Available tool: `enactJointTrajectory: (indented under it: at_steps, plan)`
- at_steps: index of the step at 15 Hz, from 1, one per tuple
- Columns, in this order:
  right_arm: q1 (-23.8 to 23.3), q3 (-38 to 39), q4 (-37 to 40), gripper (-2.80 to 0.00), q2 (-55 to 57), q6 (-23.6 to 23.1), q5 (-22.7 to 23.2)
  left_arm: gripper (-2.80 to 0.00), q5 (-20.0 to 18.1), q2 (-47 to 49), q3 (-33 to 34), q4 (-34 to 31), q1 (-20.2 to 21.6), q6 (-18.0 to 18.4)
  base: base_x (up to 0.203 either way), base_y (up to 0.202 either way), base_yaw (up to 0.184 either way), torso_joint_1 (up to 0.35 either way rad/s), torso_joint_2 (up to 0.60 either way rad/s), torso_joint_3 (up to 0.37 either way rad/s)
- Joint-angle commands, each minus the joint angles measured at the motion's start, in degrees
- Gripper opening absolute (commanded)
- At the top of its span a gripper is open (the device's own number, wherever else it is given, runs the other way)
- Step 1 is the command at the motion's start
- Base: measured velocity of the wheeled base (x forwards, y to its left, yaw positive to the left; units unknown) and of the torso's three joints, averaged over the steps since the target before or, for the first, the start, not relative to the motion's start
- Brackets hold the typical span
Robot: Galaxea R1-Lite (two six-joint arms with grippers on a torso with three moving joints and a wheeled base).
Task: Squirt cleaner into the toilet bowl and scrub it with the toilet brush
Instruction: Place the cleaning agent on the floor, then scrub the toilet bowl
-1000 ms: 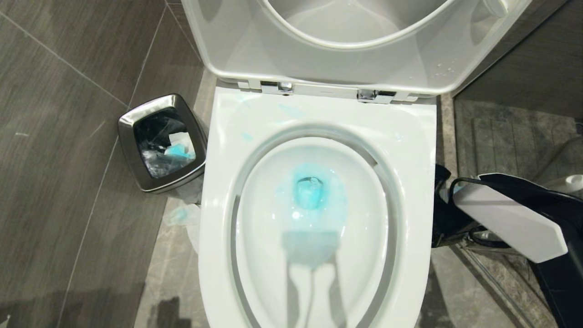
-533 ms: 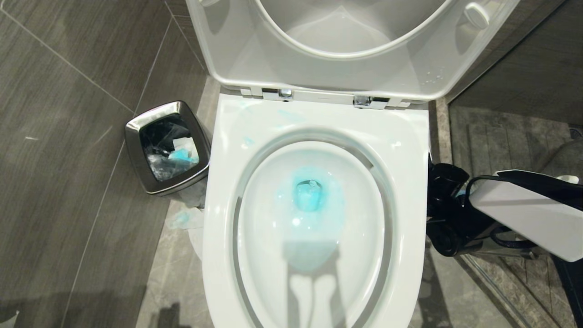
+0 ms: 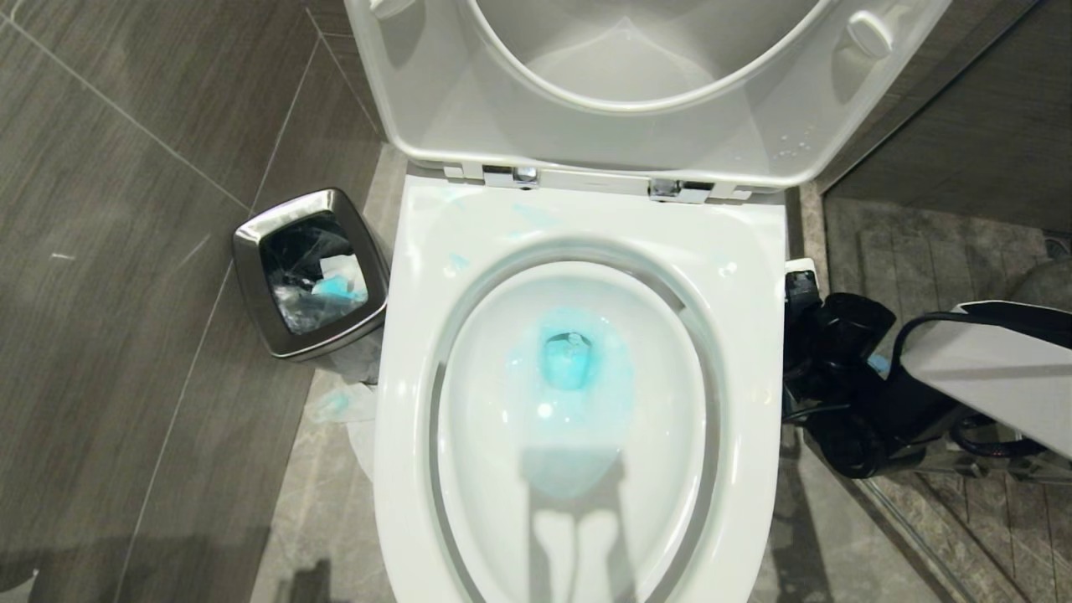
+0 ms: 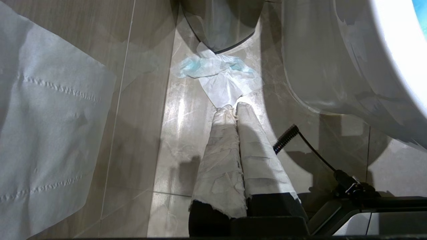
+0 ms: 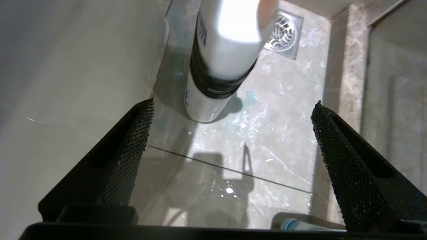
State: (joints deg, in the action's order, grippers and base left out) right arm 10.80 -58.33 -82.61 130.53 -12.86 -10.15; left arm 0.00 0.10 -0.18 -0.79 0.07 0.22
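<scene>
From the head view we are looking down on the toilet bowl [image 3: 578,394], its seat and lid [image 3: 620,84] raised on the chrome hinges [image 3: 512,177]. The cleaner [image 3: 568,360] is tinting the water at the drain bright aqua, and pale blue smears are lying on the rear of the rim. A steel waste bin [image 3: 310,272] is standing just to the left of the bowl, with crumpled tissue [image 3: 339,406] on the floor beside it.

Our right gripper [image 3: 802,289] is showing only as a dark mass against the bowl's right side. Its own wrist view is giving what the head view hides: the two studded fingers [image 5: 128,160] are standing wide apart with nothing between them, and beyond them a white and black cylindrical container [image 5: 220,60] is standing on the stone floor near a metal floor drain [image 5: 283,33].

Our left gripper [image 4: 233,108] is out of the head view. Its wrist view is showing paper-wrapped fingers pressed together low beside the bowl's outer wall, their tips at the blue-stained tissue, and paper [image 4: 43,126] hanging close to the lens.

We are seeing no toilet brush in any view.
</scene>
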Motion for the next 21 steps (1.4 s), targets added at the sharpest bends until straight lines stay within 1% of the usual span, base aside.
enactJointTrajectory:
  at_steps: [1,5,8,12,17,21]
  plan:
    - [0.0,3.5,-0.5,0.0,-6.6,-0.1,-0.1,-2.8,0.0,0.1,-0.1,0.0,0.0,0.1,0.0,0.0,0.0,0.0,0.0,0.0]
    - [-0.9,9.9,-0.2,0.0,-14.3,-0.1,-0.1,-2.8,0.0,0.1,-0.1,0.0,0.0,0.2,0.0,0.0,0.0,0.0,0.0,0.0]
    - [-1.2,12.6,-0.3,0.0,-17.3,-0.1,-0.1,-2.8,0.0,0.1,0.0,0.0,0.0,0.0,0.0,0.0,0.0,0.0,0.0,0.0]
    - [-2.7,13.4,-0.1,0.0,-20.4,-0.6,-0.3,-2.8,0.0,0.1,-0.1,0.0,0.0,0.1,0.0,0.0,0.0,0.0,0.0,0.0]
    - [-4.6,19.9,-0.1,0.0,-27.2,-0.9,-0.3,-2.8,0.0,0.1,-0.1,0.0,0.0,0.3,0.0,0.0,0.0,0.0,0.0,0.0]
    - [-5.0,23.8,0.1,0.0,-32.5,-0.9,-0.3,-2.8,0.0,0.1,-0.1,0.0,0.0,0.2,0.0,0.0,0.0,0.0,0.0,0.0]
